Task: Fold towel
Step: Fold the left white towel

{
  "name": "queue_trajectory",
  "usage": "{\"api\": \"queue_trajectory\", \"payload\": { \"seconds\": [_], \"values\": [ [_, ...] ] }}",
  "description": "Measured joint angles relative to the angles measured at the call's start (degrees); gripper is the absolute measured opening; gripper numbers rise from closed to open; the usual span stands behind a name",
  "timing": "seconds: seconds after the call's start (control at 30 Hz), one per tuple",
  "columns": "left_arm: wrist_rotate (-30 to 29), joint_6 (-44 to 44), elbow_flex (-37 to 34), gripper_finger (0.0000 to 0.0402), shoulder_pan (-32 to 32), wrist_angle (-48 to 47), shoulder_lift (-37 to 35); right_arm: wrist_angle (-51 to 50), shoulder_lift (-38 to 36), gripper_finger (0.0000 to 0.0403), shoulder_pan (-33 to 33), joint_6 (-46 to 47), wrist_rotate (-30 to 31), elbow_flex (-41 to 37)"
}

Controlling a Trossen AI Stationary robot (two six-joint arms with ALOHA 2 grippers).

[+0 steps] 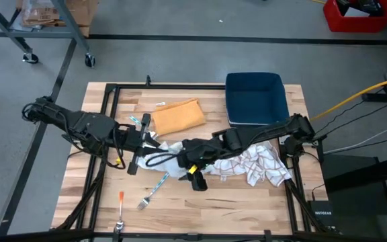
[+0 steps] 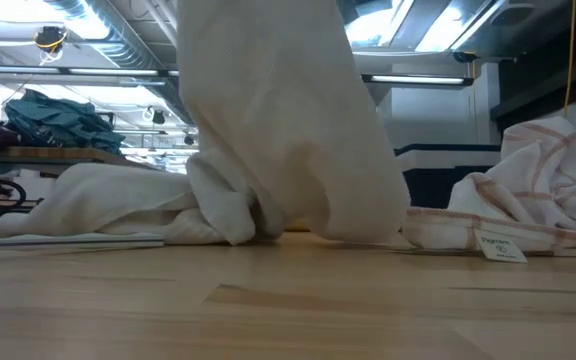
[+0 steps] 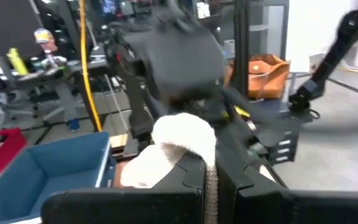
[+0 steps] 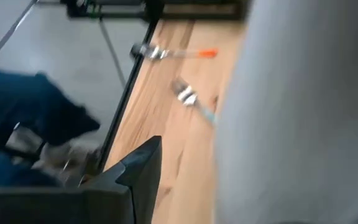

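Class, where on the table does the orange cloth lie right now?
In the high view, the orange cloth lies flat on the far-middle part of the table, just left of the blue bin.

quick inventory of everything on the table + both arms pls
white cloth towel with thin reddish stripes: 1, white, crumpled on the table's right side, beside a plain white cloth lifted at the centre
folded orange cloth: 1, orange, far centre of the table
dark blue rectangular plastic bin: 1, blue, far right of the table
teal-handled fork: 1, near left-centre of the table
orange-handled utensil: 1, near left edge
light wooden table: 1, black frame along its edges
left gripper: 1, dark, left of centre, shut on a bunch of the plain white cloth
right gripper: 1, dark, at centre, by the lifted plain white cloth
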Motion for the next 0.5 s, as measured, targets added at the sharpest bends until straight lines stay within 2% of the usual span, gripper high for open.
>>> {"api": "queue_trajectory", "payload": {
  "seconds": [0.3,0.5],
  "values": [
    [-7.4,5.0,0.0,0.0,0.0,-0.4,-5.3,-7.9,1.9,0.0188,0.0,0.8,-2.3,0.0],
    [-11.6,7.5,0.0,0.0,0.0,-0.2,-9.5,-7.4,3.3,0.0188,0.0,1.0,-4.8,0.0]
  ]
}}
